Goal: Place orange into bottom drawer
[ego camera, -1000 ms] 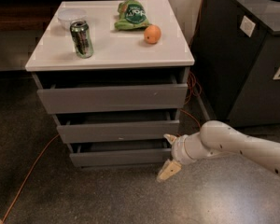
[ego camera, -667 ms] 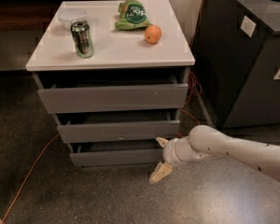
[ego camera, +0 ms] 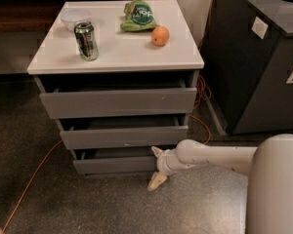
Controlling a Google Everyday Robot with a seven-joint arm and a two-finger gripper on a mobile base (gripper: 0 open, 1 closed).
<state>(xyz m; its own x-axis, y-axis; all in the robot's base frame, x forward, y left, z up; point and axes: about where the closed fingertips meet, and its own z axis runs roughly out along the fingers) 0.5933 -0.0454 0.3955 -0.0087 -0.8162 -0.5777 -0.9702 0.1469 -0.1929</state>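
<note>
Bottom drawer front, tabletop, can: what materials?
Bottom drawer: flat matte grey front, likely painted wood or laminate. Tabletop: smooth white, slight sheen, probably laminate. Can: shiny printed metal, probably aluminium. The hand, open, sits at the drawer's right end; its fingers look like cream plastic.

Lab-like room: speckled floor (ego camera: 88, 208), dark bin (ego camera: 254, 72), gripper (ego camera: 156, 167) by bottom drawer (ego camera: 112, 165)

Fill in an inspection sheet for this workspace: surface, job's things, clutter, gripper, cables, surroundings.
Surface: white cabinet top, level.
Job's things: orange on the top, right half; bottom drawer barely out.
Clutter: drinks can, green snack bag, clear bowl, all on top.
Gripper: gripper open, empty, at the bottom drawer's right end.
Cables: orange cable on the floor, left; another right of the cabinet.
Surroundings: dark bin at right; speckled floor.
</note>
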